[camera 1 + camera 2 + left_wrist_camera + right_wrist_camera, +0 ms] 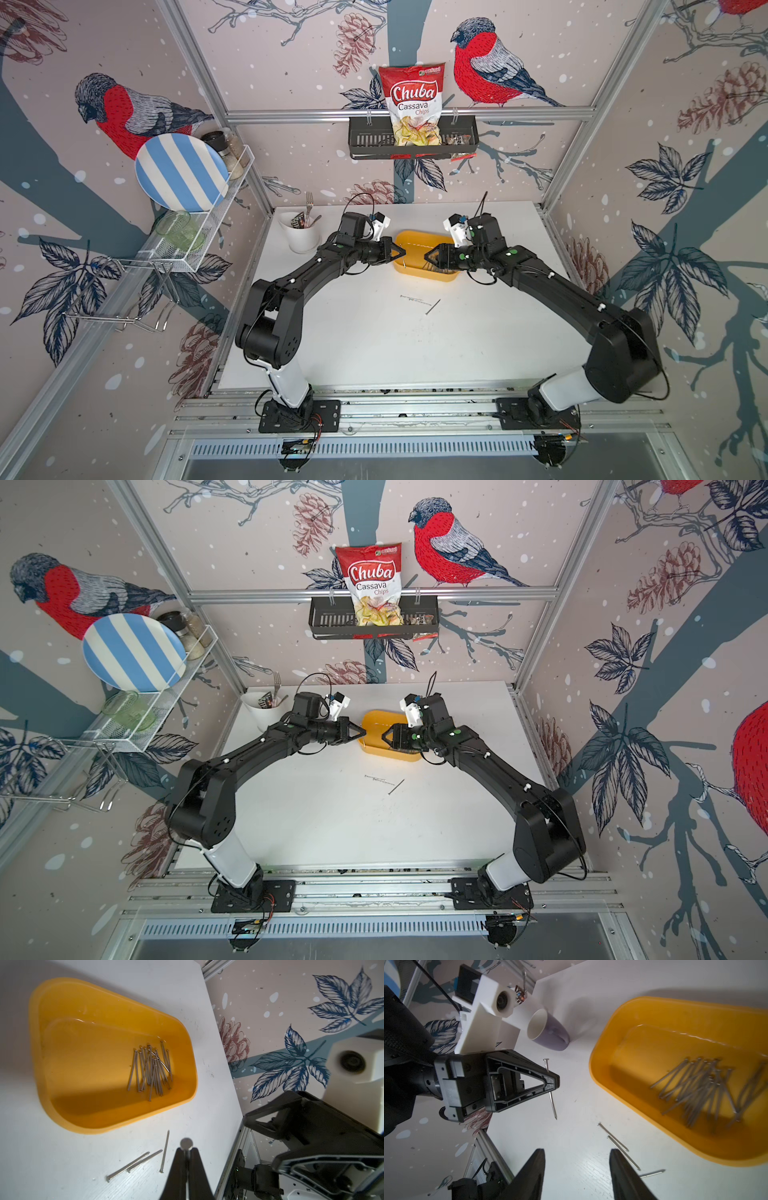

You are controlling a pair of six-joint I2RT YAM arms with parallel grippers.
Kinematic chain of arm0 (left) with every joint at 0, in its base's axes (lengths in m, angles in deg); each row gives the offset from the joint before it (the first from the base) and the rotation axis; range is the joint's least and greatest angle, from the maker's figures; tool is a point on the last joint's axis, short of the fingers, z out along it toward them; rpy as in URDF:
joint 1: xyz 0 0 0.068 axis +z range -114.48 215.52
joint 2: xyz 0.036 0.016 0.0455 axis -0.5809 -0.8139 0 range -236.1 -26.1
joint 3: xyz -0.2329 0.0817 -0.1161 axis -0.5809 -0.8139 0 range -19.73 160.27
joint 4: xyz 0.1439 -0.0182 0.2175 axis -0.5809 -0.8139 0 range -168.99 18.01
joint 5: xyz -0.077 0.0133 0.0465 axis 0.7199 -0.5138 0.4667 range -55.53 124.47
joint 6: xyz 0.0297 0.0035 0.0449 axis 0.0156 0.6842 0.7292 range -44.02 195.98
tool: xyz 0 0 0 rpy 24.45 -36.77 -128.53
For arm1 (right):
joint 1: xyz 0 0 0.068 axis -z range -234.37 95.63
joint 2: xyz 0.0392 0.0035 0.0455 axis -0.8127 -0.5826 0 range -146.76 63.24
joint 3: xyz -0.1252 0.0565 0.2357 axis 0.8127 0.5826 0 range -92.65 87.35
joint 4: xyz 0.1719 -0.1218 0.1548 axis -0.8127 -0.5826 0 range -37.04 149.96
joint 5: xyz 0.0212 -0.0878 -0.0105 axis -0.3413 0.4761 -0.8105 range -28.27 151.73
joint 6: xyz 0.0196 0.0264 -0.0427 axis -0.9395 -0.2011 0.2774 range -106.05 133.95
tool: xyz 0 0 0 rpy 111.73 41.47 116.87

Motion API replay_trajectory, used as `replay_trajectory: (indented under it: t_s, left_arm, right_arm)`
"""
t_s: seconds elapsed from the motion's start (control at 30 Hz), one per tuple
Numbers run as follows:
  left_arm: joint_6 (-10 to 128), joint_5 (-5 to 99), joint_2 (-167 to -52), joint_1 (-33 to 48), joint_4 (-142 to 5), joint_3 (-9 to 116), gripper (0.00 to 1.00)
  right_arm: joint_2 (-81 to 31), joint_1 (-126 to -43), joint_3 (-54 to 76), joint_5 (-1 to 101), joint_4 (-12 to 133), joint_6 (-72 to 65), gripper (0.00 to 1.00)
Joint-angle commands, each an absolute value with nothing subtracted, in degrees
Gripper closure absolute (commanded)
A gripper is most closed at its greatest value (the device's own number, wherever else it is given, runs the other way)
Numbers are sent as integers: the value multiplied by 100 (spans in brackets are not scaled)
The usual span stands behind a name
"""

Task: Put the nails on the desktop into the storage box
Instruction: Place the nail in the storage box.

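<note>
1. Your bench is the white surface inside the aluminium rails. Both arms reach over it from the near rail and meet toward the back.
2. The storage box, yellow and shallow, sits on the bench toward the back, between the two tool tips. The left wrist view shows its inside.
3. A white utensil holder stands on the bench to the left of the box, behind the left arm.
4. Your left tool is at the box's left rim, its fingers pressed together on a single nail.
5. Your right tool is spread with nothing between its fingers. In a top view it hangs over the box's right half.
6. The pile of nails lies on the box floor, toward the right arm's end.
7. Three loose nails lie on the bench in front of the box. Two run nearly in one line, and the third lies slanted just beside them.
8. The held nail crosses the left tool's tips, head up and point down.
</note>
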State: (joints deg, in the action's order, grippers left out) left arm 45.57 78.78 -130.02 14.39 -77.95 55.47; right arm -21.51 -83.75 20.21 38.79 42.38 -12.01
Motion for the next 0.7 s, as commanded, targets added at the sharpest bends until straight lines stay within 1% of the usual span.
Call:
replay_trajectory:
  t_s: [0.0, 0.27, 0.4, 0.53, 0.67]
  left_arm:
    - [4867, 7553, -13552, 1193, -8384, 6317, 100]
    - [5573, 6580, -15635, 507, -10437, 9509, 100]
    - [5584, 6214, -16469, 380, -11029, 10704, 100]
    - [5490, 6270, -16963, 350, -11225, 11334, 100]
    - [5551, 6165, -17133, 275, -11372, 11395, 100]
  right_arm:
    - [-1911, -8290, 2156, 4291, 3999, -1329, 46]
    - [-1379, -8080, 2478, 4380, 3826, -1265, 46]
    - [-1186, -7893, 2638, 4291, 3843, -1252, 46]
    - [-1081, -7799, 2714, 4232, 3818, -1232, 46]
    - [-1059, -7739, 2741, 4207, 3773, -1163, 46]
